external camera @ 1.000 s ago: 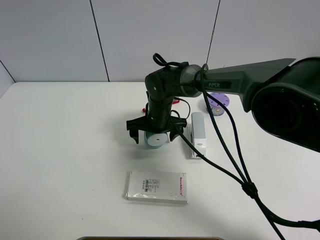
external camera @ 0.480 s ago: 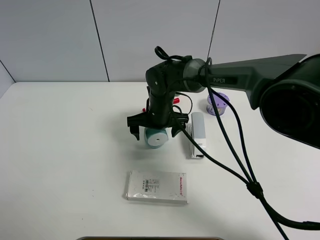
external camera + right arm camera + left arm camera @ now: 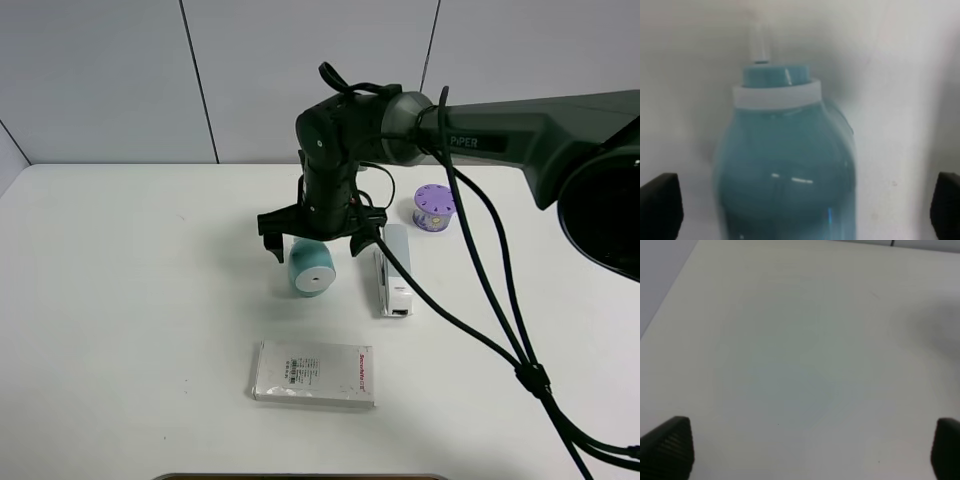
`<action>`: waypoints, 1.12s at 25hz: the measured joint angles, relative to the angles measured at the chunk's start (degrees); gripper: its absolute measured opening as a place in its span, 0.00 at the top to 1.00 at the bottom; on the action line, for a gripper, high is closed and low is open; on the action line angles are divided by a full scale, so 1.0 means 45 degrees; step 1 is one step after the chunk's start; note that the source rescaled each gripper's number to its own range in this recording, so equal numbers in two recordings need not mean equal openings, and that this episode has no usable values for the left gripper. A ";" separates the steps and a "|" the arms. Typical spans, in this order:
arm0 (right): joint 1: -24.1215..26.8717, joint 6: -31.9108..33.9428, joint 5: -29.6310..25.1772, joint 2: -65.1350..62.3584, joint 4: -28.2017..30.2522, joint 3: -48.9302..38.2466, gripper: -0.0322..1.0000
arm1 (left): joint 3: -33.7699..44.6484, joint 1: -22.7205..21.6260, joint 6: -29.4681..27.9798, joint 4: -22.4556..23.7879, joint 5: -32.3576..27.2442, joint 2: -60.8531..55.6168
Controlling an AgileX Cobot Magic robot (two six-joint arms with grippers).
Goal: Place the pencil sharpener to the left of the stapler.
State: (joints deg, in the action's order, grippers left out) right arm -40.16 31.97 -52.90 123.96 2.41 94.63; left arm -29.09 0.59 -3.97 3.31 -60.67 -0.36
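A plain white table (image 3: pixel 120 300) fills the lower frame beneath pale wall panels (image 3: pixel 100 80) with dark seams. At centre the pencil sharpener (image 3: pixel 312 270) lies just left of the stapler (image 3: pixel 393 268), under the released right claw (image 3: pixel 315 243). The left claw (image 3: pixel 812 447) gapes wide.

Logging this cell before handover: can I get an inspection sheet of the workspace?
Surface: white table, no spills seen.
Job's things: pencil sharpener on its side, left of the stapler, a gap between.
Clutter: purple disc behind the stapler; white packet at the front.
Grippers: right gripper open above the pencil sharpener; left gripper open over bare table.
Cables: black cables trail from the right arm past the stapler.
Surroundings: pale wall panels; nothing else seen.
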 joint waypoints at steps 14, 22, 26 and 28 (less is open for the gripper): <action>0.0103 -0.0263 0.1095 -0.2595 0.1335 0.0000 0.00 | 0.0000 0.0000 0.0000 0.0000 0.0000 0.0000; 0.1048 -0.1046 0.0860 -0.4164 0.1966 0.0000 0.00 | 0.0000 0.0000 0.0000 0.0000 0.0000 0.0000; 0.1879 -0.1869 0.0327 -0.4822 0.2009 0.0000 0.00 | 0.0000 0.0000 0.0000 0.0000 0.0000 0.0000; 0.2270 -0.2397 0.0091 -0.5103 0.2020 0.0000 0.00 | 0.0000 0.0000 0.0000 0.0000 0.0000 0.0000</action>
State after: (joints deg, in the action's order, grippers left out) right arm -29.94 21.19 -52.49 101.00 11.50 94.63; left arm -29.09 0.59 -3.97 3.31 -60.67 -0.36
